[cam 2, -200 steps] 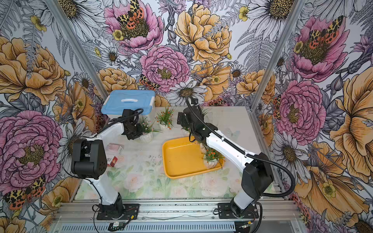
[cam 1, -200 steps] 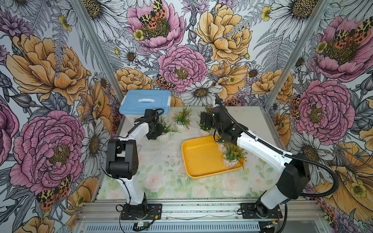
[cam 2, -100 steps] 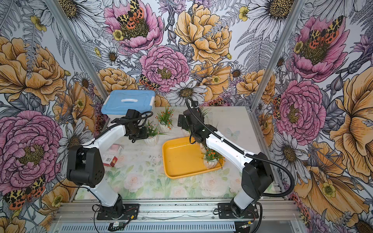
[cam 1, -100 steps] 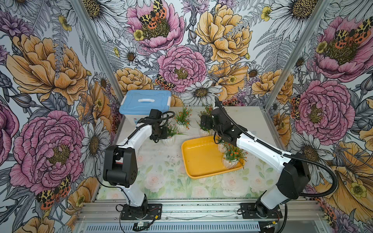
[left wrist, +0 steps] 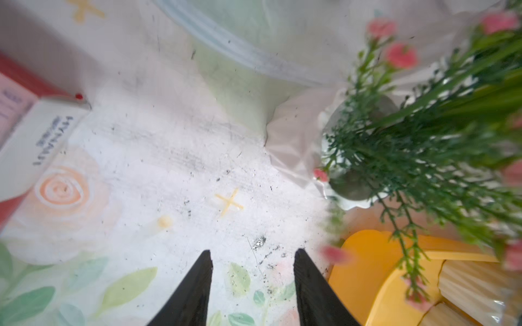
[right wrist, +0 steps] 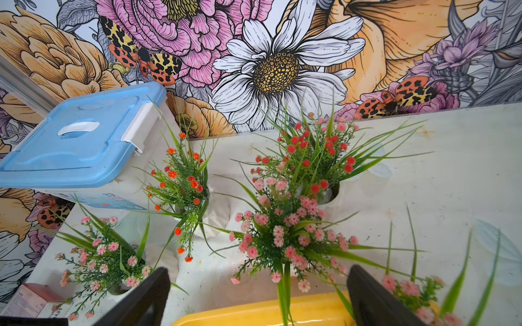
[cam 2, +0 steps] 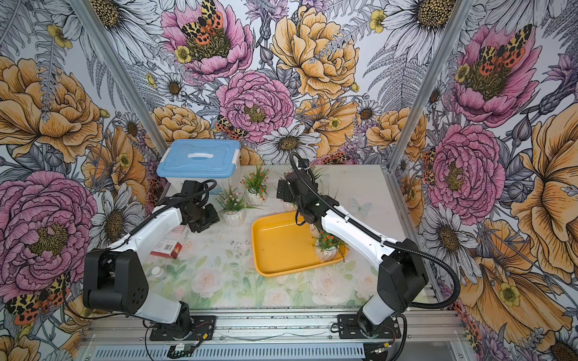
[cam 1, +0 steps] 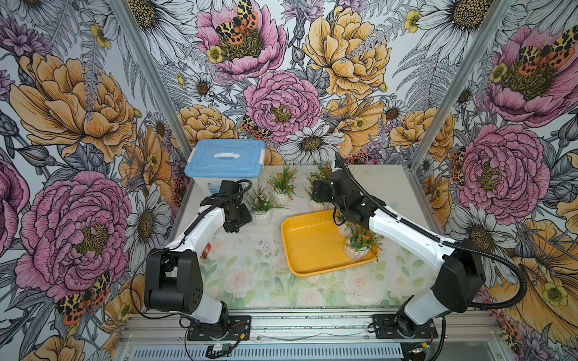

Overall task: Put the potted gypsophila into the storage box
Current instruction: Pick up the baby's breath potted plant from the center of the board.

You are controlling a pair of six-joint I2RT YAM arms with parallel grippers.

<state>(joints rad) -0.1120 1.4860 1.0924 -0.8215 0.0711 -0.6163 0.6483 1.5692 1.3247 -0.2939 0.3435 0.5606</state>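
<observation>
Two potted gypsophila in the yellow storage box (cam 1: 308,250), four outside it, both grippers empty.

One potted gypsophila (cam 1: 359,245) stands in the box's near right corner, and a second pot (cam 2: 314,231) peeps from under the right arm. Only the right wrist view shows the other four plainly, on the table behind the box, with the right gripper (right wrist: 258,275) spread wide and holding nothing. Only the left wrist view shows the left gripper (left wrist: 252,254), its fingers partly apart over bare mat, a pink-flowered pot (left wrist: 296,135) just beside it. A top view shows a red-and-white carton (cam 2: 169,243) by the left arm. The blue-lidded white bin (cam 1: 225,159) stands far left. The rose-printed table mat (cam 1: 250,275) is crumb-speckled, and huge flowers cover the walls (cam 1: 78,103).
</observation>
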